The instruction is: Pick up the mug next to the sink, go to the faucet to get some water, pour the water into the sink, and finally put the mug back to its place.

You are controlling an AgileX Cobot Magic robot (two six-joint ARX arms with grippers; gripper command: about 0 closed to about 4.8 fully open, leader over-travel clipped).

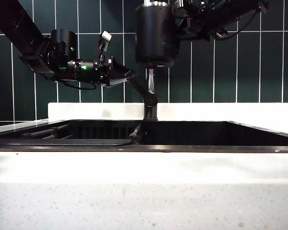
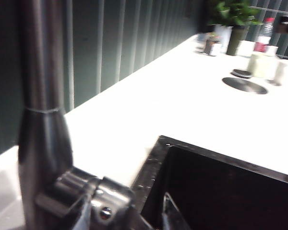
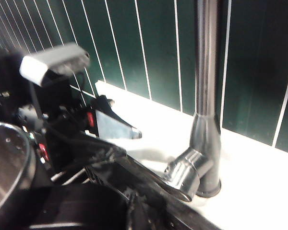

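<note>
My right jaws (image 1: 182, 21), mostly cut off at top, clamp the mug (image 1: 157, 34) in front of the faucet (image 1: 150, 91). Left jaws (image 1: 129, 76) partly open around its lever (image 1: 143, 92); fingertips blurred.

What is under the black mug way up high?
Under the mug, gripped by the right end effector, is the sink; behind the mug rises the faucet. The open left end effector is by its lever. Any water in the mug is hidden.

Matte black mug (image 1: 157, 36) — polished metal faucet (image 3: 205, 96), glossy black sink (image 1: 182, 132), speckled stone counter (image 1: 144, 201).
</note>
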